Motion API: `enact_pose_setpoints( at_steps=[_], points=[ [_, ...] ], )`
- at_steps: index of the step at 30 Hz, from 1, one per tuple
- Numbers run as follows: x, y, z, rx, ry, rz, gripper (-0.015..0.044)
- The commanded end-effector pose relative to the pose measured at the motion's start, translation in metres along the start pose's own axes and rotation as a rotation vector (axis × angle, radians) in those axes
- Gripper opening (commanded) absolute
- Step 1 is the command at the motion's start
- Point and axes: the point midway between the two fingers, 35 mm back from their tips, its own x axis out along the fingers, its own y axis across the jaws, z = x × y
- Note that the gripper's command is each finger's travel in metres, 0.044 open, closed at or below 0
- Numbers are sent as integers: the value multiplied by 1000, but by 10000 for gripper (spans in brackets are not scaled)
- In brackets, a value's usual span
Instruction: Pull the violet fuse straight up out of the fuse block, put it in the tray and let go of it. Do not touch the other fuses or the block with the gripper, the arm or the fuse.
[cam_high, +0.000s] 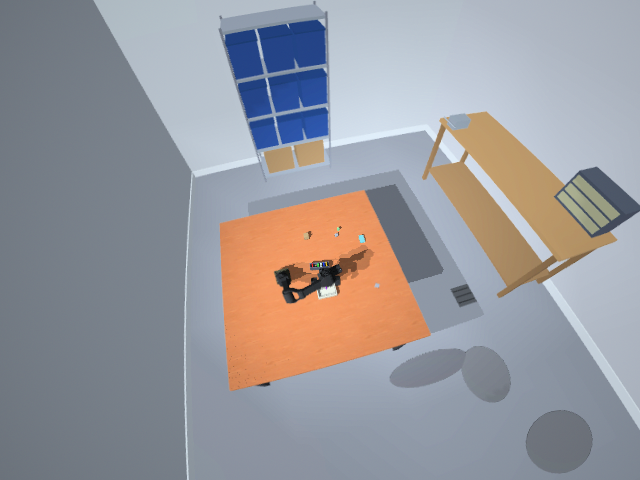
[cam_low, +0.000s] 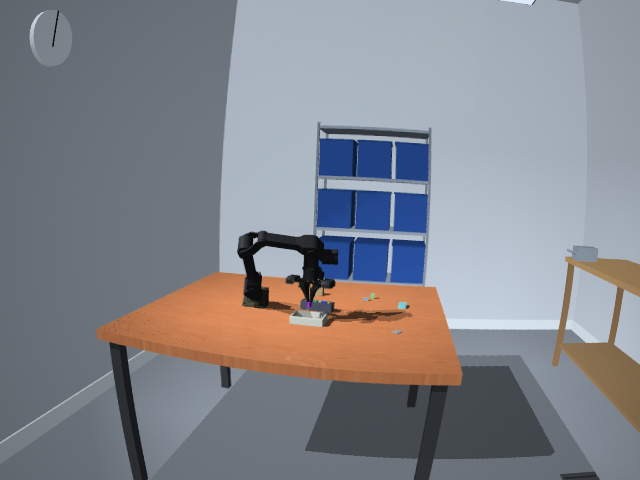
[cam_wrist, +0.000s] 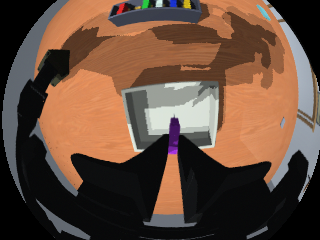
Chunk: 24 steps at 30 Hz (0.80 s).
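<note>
We observe the small violet fuse (cam_wrist: 174, 135) clamped between the tapered black fingers of the parallel-jaw gripper (cam_wrist: 172, 154), held over the interior of the shallow pale-grey rectangular tray (cam_wrist: 136, 120); whether it touches the tray floor we cannot tell. We note that the dark grey oblong fuse block (cam_wrist: 158, 12), carrying red, green, white, blue and yellow fuses in a row, lies well apart from the gripper, beyond the tray on the orange wooden table top (cam_wrist: 80, 100). In the exterior view we see the black jointed arm (cam_low: 279, 241) arching from its base (cam_low: 255, 297) with the gripper pointing down above the tray (cam_low: 308, 318), which stands just beside the block (cam_low: 320, 306).
</note>
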Motion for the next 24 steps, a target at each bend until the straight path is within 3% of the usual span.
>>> enact_pose_setpoints(
  at_steps=[1, 14, 24],
  points=[
    [6, 0, -1, 0, 2, -4, 0],
    [25, 1, -2, 1, 4, -5, 0],
    [22, 0, -1, 0, 2, 0, 263]
  ],
)
